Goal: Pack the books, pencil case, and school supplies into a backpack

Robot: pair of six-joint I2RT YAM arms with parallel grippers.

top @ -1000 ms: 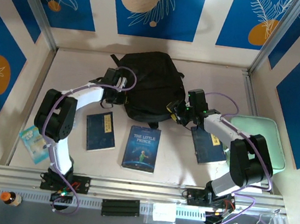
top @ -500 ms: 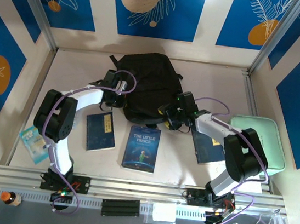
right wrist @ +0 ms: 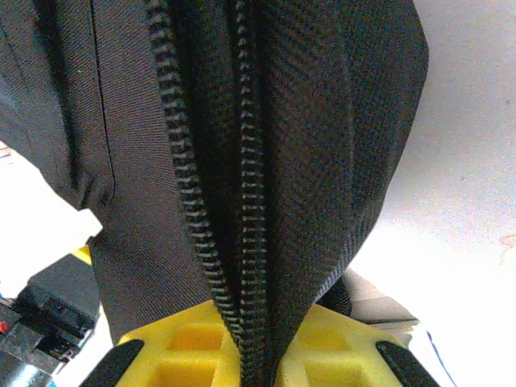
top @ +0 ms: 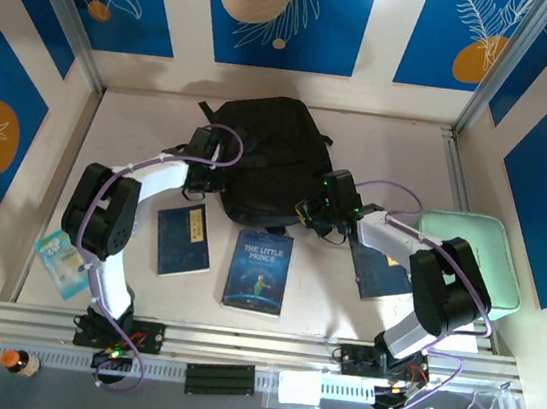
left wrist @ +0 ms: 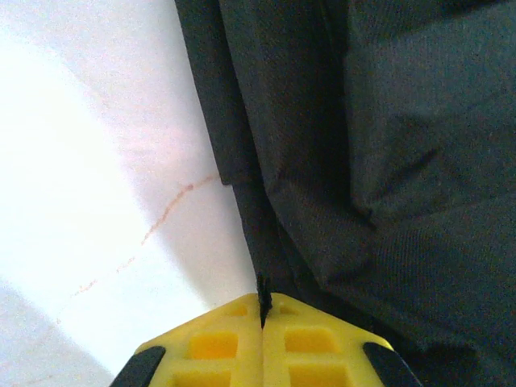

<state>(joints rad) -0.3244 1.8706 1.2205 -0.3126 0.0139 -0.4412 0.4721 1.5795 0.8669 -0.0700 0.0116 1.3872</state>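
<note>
- backpack (top: 271,149): lies flat, upper centre of top view, on the counter (top: 144,117); looks zipped or barely parted, no opening to be seen from above
- zip (right wrist: 242,161): in right wrist view the two tooth rows run side by side down the frame, close together; judged not opened enough for a book yet
- books, none packed, all 3 flat on the counter below the bag:
  - Little Prince book (top: 258,271), centre, just below the bag
  - left plain book (top: 183,240), left of it
  - right plain book (top: 383,271), partly under the right arm
- other supplies: mint box (top: 495,249) at right edge and a colourful flat pack (top: 59,262) at lower left, both outside the bag; can't tell what's in them
- progress, as judged: early, prep stage only (getting the bag open); opening, loading books + supplies, closing all left to do
- right end effector (top: 305,212) (right wrist: 250,339): at the bag's lower right edge, jaws drawn in on the zip seam, fabric + teeth running down between the yellow fingers (right wrist: 185,343); grasping the bag
- left end effector (top: 211,181) (left wrist: 263,310): at the bag's left edge, clenched, fingers (left wrist: 214,347) meet w/ a thin sliver of black fabric pinched between; grip looks slight
</note>
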